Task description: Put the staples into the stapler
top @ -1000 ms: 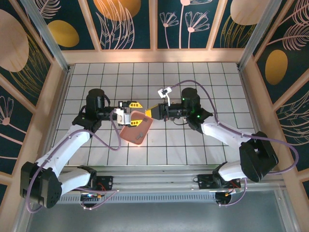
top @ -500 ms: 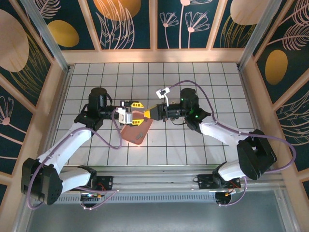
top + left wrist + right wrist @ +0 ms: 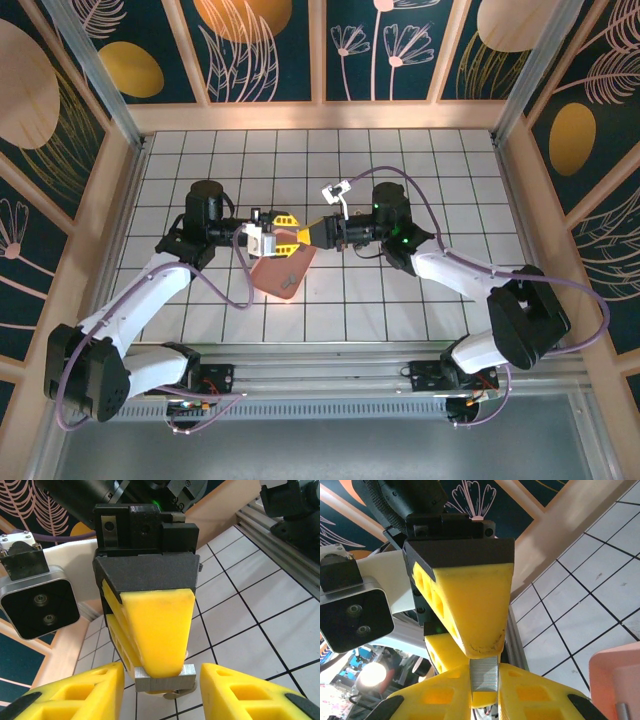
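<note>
The staples (image 3: 165, 676) are a short grey metal strip, pinched by my right gripper (image 3: 484, 680), which is shut on them. In the top view both grippers meet nose to nose above a pink tray (image 3: 280, 275). My right gripper (image 3: 300, 237) reaches in from the right. My left gripper (image 3: 289, 236) is open, with its fingers (image 3: 80, 692) on either side of the strip. A narrow gap shows at each end. The stapler is hidden.
The pink tray's corner (image 3: 615, 677) lies low on the right of the right wrist view, with a small grey metal bit (image 3: 620, 711) on it. White tiled tabletop (image 3: 420, 160) spreads all round, bounded by wooden walls (image 3: 320, 116).
My left gripper has edged right towards the right gripper, and its fingers have narrowed around the staple strip. The right gripper has kept still, holding the strip.
</note>
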Robot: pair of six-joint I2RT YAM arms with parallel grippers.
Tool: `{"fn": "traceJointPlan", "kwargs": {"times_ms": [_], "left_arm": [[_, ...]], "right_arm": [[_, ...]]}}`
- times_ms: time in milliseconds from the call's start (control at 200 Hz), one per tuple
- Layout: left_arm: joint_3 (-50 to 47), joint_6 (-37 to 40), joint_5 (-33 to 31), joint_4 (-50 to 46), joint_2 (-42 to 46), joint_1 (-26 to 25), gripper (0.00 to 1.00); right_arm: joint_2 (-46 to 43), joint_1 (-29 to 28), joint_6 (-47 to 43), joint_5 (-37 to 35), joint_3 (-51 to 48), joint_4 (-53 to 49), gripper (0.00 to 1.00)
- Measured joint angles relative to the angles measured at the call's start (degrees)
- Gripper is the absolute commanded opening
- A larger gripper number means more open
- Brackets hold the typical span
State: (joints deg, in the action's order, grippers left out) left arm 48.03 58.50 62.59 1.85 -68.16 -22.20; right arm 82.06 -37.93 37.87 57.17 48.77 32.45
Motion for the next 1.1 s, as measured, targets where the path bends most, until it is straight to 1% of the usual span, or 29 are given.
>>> {"fn": "traceJointPlan", "kwargs": {"times_ms": [616, 661, 711, 806, 911, 1101], "left_arm": [[0.42, 0.46, 0.24, -0.28, -0.04, -0.11, 0.3], [0.44, 0.46, 0.22, -0.39, -0.04, -0.11, 0.3], [0.52, 0.44, 0.15, -0.57, -0.04, -0.11, 0.3], [1.01, 0.13, -0.46, -1.14, -0.04, -0.31, 0.3], [1.62, -1.27, -2.14, -1.77, -0.04, -0.55, 0.3], [2.97, -4.48, -6.38, -4.15, -1.11, -2.27, 0.3]], "right_arm": [[0.28, -0.04, 1.53, 0.2, 0.0, 1.68, 0.2], [0.28, -0.04, 1.53, 0.17, 0.0, 1.68, 0.25], [0.28, -0.02, 1.73, -0.15, 0.0, 1.44, 0.34], [-0.24, 0.33, 0.83, -1.7, -0.39, 0.24, 0.43], [-2.89, 2.56, 0.11, -3.93, -2.21, -1.95, 0.45], [-10.01, 9.31, -1.57, -9.18, -3.58, -9.51, 0.45]]}}
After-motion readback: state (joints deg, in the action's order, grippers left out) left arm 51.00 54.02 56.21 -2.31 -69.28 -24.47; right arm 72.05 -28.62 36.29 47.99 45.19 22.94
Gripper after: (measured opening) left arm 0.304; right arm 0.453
